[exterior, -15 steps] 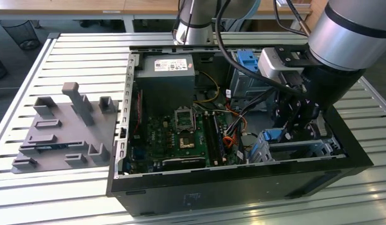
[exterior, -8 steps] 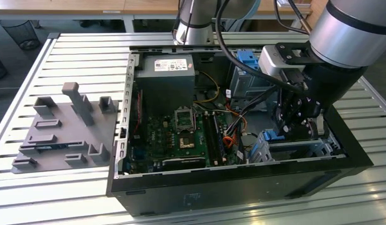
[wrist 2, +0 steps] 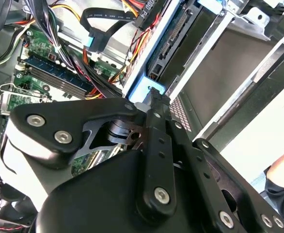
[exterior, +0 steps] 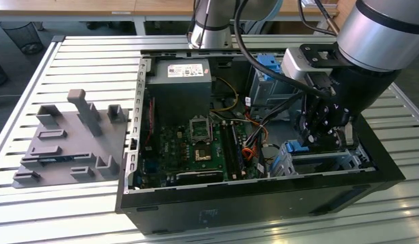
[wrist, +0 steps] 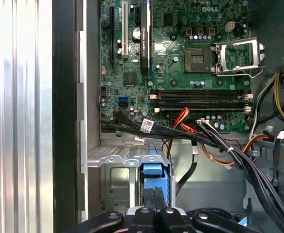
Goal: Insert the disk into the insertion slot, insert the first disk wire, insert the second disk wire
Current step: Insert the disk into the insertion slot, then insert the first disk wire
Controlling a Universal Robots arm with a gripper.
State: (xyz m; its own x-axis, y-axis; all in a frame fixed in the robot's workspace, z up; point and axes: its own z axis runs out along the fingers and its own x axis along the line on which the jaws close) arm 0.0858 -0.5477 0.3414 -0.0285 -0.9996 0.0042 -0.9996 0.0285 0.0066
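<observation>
Because the gripper (wrist: 154, 193) has its fingers drawn together, tips against the blue end of the disk (wrist: 151, 168), we read the step in hand as seating it. We judge it goes best with a push straight along the cage walls, square and gentle, so the carrier neither cocks nor jams. Whether a thin lip is nipped between the fingers we cannot tell; no gap shows between them in the first wrist view. Edge-on, the disk stands inside the insertion slot (wrist: 114, 156), the silver cage toward the exterior view's right. Just beside it, black and orange cables (wrist: 214, 141) hang across the motherboard (wrist: 181, 63); neither wire looks plugged in yet.
</observation>
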